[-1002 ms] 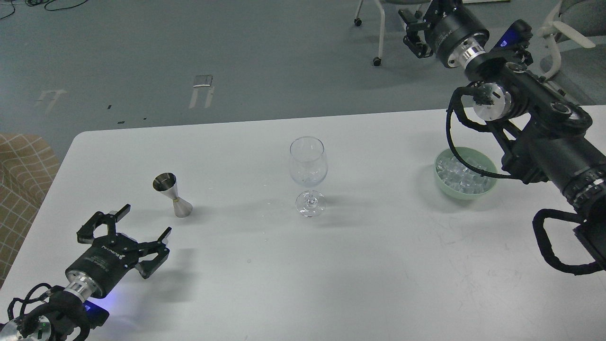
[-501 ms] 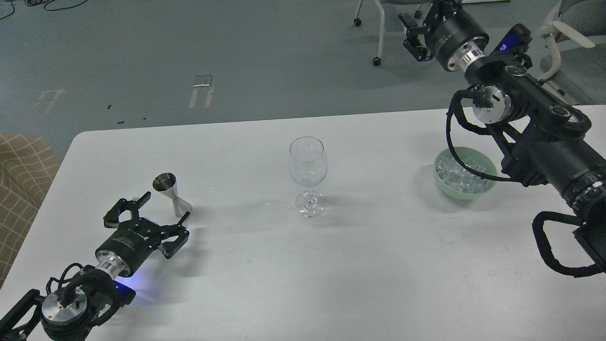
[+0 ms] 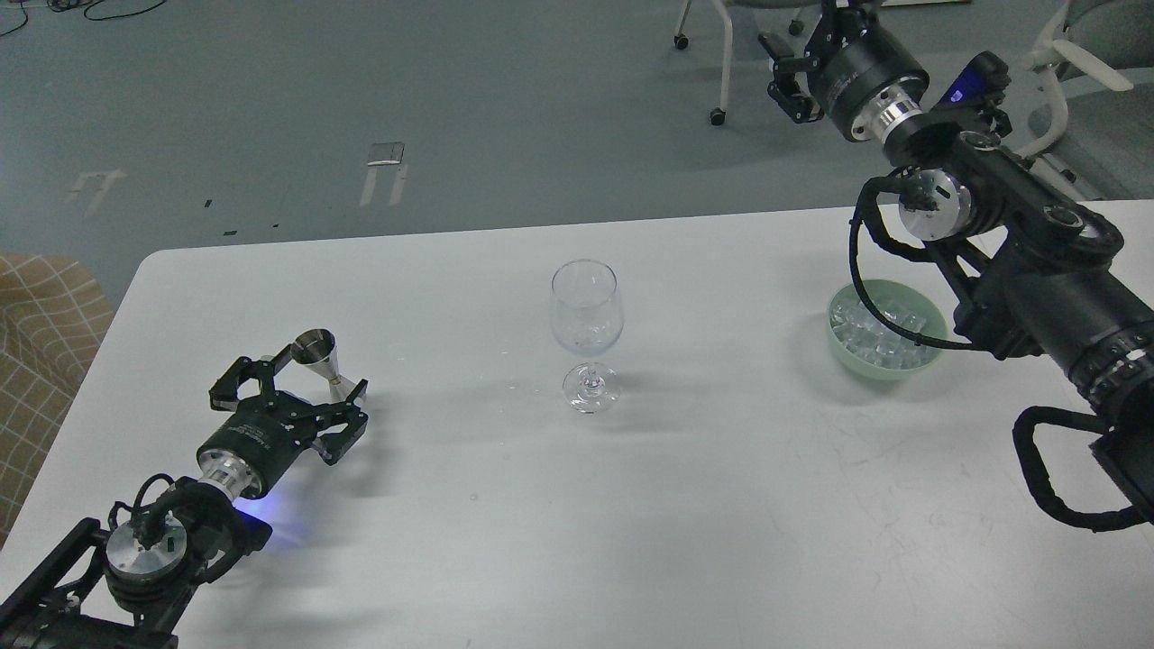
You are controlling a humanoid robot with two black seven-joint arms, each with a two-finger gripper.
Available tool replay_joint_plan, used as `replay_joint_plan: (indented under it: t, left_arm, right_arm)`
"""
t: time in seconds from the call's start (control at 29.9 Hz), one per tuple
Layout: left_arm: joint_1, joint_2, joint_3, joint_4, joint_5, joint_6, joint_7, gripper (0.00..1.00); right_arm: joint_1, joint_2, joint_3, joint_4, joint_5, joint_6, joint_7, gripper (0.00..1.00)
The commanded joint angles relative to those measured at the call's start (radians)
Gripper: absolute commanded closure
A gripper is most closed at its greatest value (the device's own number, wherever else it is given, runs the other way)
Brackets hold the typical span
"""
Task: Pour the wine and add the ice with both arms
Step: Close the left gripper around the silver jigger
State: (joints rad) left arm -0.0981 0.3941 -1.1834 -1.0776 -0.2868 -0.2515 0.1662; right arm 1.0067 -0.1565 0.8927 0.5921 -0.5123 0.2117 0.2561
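Note:
A clear wine glass (image 3: 587,332) stands upright mid-table; any wine in it is too faint to see. A small steel jigger (image 3: 323,362) stands at the left. My left gripper (image 3: 311,383) is open, its fingers on either side of the jigger's lower part, not closed on it. Clear ice cubes (image 3: 873,335) fill a pale green bowl (image 3: 929,356) at the right. My right gripper (image 3: 786,68) is raised high beyond the table's far edge, above and behind the bowl; its fingers are too dark to tell apart.
The white table (image 3: 703,505) has its far edge just behind the glass. A beige checked seat (image 3: 41,333) is at the left. Chair legs (image 3: 721,63) stand on the grey floor behind. My right forearm (image 3: 1037,270) hangs over the bowl's right side.
My left arm has moved forward and right across the table, bringing its open gripper up around the jigger. My right gripper has shifted slightly lower. Glass, jigger and bowl have not moved.

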Motion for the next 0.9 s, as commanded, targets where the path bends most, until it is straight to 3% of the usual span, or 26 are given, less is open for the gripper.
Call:
replay_joint_plan:
  t: [0.0, 0.2, 0.27, 0.7, 0.87]
  left_arm:
    - [-0.006, -0.008, 0.005, 0.005, 0.000, 0.000, 0.001, 0.06]
    - [-0.014, -0.014, 0.007, 0.013, 0.000, 0.000, -0.001, 0.18]
    - [-0.022, -0.024, 0.007, 0.015, 0.000, 0.001, -0.013, 0.42]
    - [-0.046, -0.029, 0.027, 0.051, 0.001, -0.011, -0.007, 0.47]
    - [-0.048, -0.034, 0.027, 0.054, 0.001, -0.012, -0.007, 0.58]
  right_arm:
    - [0.001, 0.000, 0.000, 0.000, 0.000, 0.000, 0.000, 0.00]
    - [0.000, 0.000, 0.000, 0.000, -0.002, 0.000, 0.000, 0.00]
    - [0.000, 0.000, 0.000, 0.000, -0.002, 0.000, 0.000, 0.00]
    - [-0.005, 0.000, 0.000, 0.002, -0.003, 0.000, 0.000, 0.00]
    - [-0.006, 0.002, 0.000, 0.002, -0.003, 0.000, 0.000, 0.00]
